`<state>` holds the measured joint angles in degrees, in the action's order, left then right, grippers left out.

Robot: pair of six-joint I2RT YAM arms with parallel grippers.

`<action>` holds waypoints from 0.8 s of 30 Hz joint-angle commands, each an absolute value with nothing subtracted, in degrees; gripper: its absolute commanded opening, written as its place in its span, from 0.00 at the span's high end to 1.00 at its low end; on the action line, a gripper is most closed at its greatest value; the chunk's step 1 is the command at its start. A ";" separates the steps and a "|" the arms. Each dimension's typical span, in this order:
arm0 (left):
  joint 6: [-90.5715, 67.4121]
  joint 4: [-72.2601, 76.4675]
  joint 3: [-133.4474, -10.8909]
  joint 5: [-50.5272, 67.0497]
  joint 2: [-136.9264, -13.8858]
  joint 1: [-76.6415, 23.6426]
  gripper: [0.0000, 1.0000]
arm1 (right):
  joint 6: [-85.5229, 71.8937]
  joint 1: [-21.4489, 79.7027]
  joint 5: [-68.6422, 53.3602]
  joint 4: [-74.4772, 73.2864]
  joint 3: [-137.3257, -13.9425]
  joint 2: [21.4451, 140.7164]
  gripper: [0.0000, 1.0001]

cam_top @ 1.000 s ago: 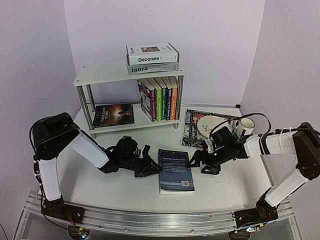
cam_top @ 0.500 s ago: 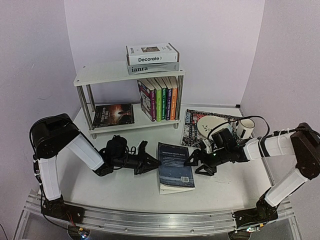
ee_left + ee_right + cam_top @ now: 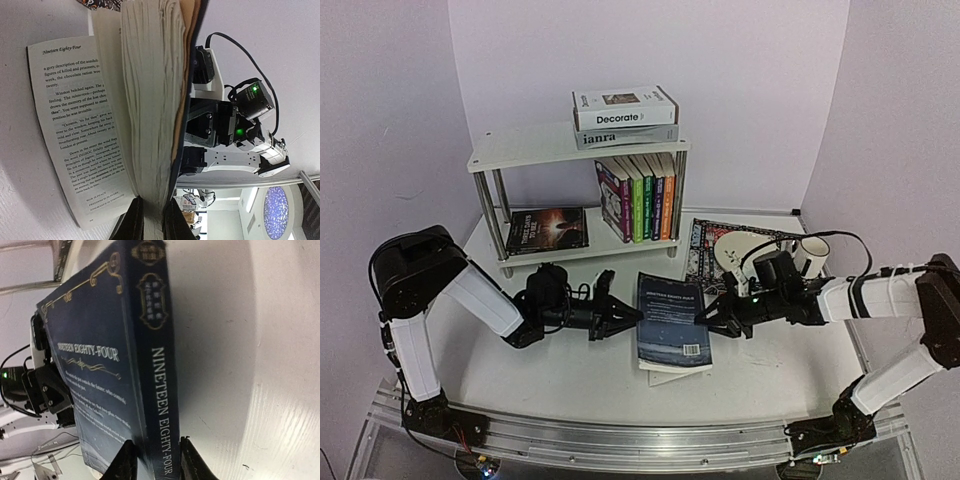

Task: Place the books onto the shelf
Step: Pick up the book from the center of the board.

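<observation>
Shelf: the white two-tier shelf stands at the back left. Two books are stacked flat on its top board, a dark one lies on the lower tier, and a colourful row stands upright beside it.
Left jaws: clamped on the open fore edge of the navy book. In the left wrist view both fingers press against the cream page block.
Book: centre of the tabletop, in front of the shelf and well apart from it. It is pinched between the two arms, and one printed leaf has splayed loose beneath the block.
Handling: it looks thick and fairly heavy, stiff along the spine, with a smooth cover that may slip. The pages will likely fan apart if it is held by the fore edge alone. The safer hold is probably across the full thickness near the spine, with the covers squeezed closed.
Right jaws: closed on the spine edge, with one fingertip on each side of the gilt title.
Far right: a patterned placemat carries a plate and a mug, near the right arm.
</observation>
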<state>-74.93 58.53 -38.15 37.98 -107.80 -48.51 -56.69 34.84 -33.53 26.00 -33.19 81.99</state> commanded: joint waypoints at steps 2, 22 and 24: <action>-72.92 67.77 -40.21 39.42 -104.56 -48.95 1.00 | -57.53 35.51 -36.95 28.18 -34.95 76.44 0.92; -59.78 41.59 -41.99 31.41 -96.31 -48.88 0.33 | -15.62 39.74 -4.41 -25.83 -69.07 77.80 1.00; -58.10 40.17 -41.78 30.87 -94.84 -48.73 0.32 | -10.89 40.32 1.67 -30.03 -73.30 79.93 1.00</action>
<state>-64.43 46.17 -39.99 33.44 -99.40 -48.82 -24.07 39.25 -11.26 -19.83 -64.10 77.41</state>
